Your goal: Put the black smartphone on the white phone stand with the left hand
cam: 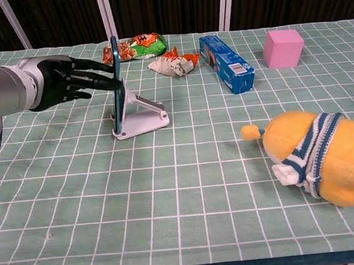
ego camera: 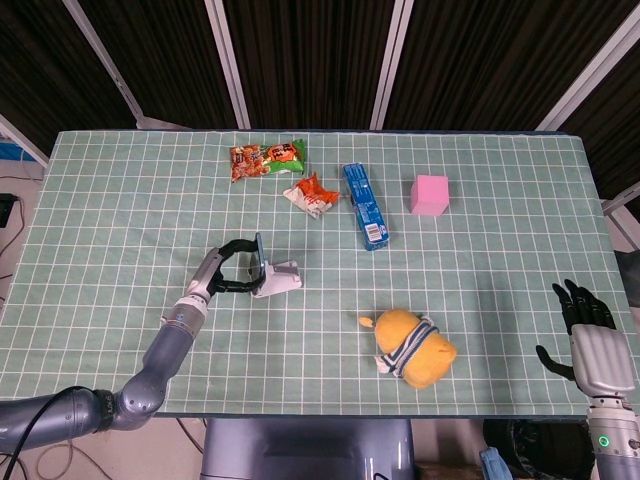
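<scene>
The black smartphone stands almost upright on its edge against the white phone stand, left of the table's middle. My left hand reaches in from the left, and its dark fingers are at the phone's near and far side edges. The phone's back leans on the stand's sloping support. My right hand hangs off the table's near right corner with fingers apart and nothing in it; the chest view does not show it.
A yellow plush toy lies at the near right. At the back lie snack bags, a blue biscuit box and a pink cube. The green checked cloth covers the table.
</scene>
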